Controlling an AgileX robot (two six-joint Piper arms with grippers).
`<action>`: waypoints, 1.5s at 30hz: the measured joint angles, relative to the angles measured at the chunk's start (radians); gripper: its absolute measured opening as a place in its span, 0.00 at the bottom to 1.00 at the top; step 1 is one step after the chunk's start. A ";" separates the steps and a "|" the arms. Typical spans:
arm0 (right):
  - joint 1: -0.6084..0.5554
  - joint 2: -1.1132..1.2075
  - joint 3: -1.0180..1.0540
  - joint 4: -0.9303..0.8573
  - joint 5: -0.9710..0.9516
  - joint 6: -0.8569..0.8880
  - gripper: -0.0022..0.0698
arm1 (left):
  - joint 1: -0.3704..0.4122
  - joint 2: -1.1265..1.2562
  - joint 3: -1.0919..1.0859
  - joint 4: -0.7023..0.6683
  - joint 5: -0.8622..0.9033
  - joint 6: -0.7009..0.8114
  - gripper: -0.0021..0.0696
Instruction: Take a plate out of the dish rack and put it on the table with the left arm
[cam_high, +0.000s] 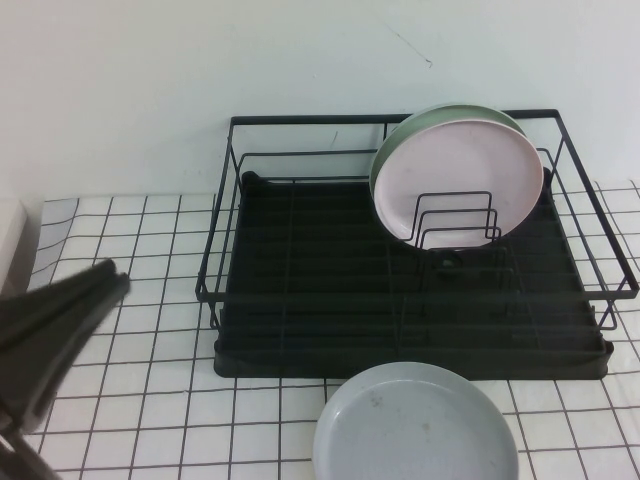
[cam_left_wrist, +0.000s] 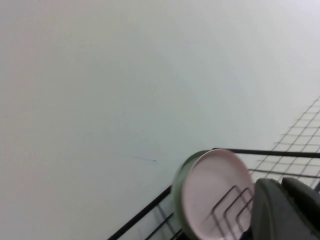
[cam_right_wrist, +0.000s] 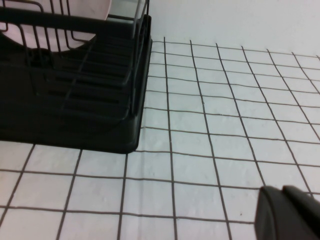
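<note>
The pale grey plate (cam_high: 415, 425) with faint specks lies flat on the table (cam_high: 150, 400), just in front of the black dish rack (cam_high: 400, 362). My left gripper (cam_high: 112, 282) is shut and empty, raised over the table's left side, well left of the plate and rack. In the left wrist view its fingers (cam_left_wrist: 287, 212) are together and point toward the rack (cam_left_wrist: 270, 151). My right gripper (cam_right_wrist: 290, 212) is shut and empty, low over the table (cam_right_wrist: 225, 125) beside the rack's corner (cam_right_wrist: 75, 115); it is out of the high view.
A pink plate (cam_high: 460, 175) stands upright in the rack's wire dividers at the back right, with a green plate (cam_high: 450, 110) right behind it; both show in the left wrist view (cam_left_wrist: 210, 190). A white object (cam_high: 10, 240) sits at the far left edge.
</note>
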 joint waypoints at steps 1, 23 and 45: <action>0.000 0.000 0.000 0.000 0.000 0.000 0.03 | 0.000 0.000 0.000 0.000 -0.033 0.011 0.03; 0.000 0.000 0.000 0.000 0.000 0.000 0.03 | 0.401 -0.246 0.162 0.250 -0.194 -0.456 0.03; 0.000 0.000 0.000 0.000 0.000 0.000 0.03 | 0.646 -0.497 0.535 1.711 0.215 -2.167 0.03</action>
